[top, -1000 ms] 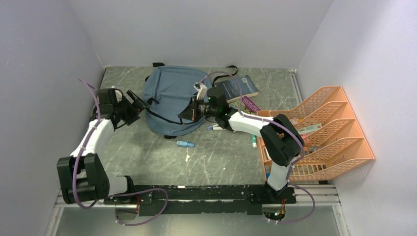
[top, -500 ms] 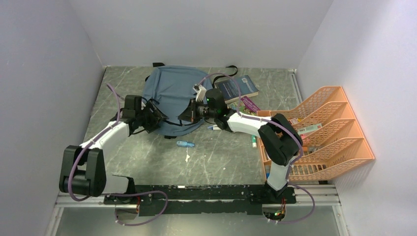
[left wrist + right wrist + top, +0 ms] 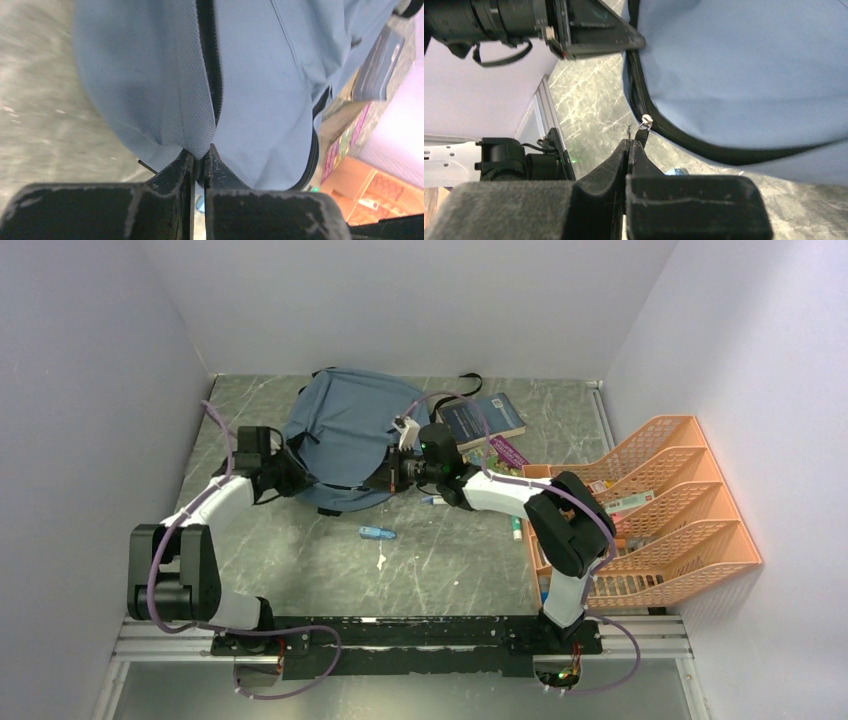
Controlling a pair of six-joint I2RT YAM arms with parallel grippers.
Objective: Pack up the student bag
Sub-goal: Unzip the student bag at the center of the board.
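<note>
The student bag (image 3: 345,430), grey-blue with black zippers, lies flat at the back middle of the table. My left gripper (image 3: 293,477) is at the bag's near left edge. In the left wrist view it (image 3: 200,152) is shut on a fold of the bag's fabric (image 3: 260,75) beside the black zipper line. My right gripper (image 3: 390,477) is at the bag's near right edge. In the right wrist view it (image 3: 631,142) is shut on the zipper pull (image 3: 642,131) that hangs from the bag's (image 3: 749,60) black zipper.
A dark book (image 3: 483,420) and a purple packet (image 3: 510,452) lie right of the bag. An orange mesh tray rack (image 3: 660,510) with small items stands at the right wall. A small blue item (image 3: 377,533) lies on the table in front of the bag.
My left arm swung right to the bag's edge and its jaws closed on the fabric. The bag shifted slightly left. The right gripper stayed shut on the zipper pull.
</note>
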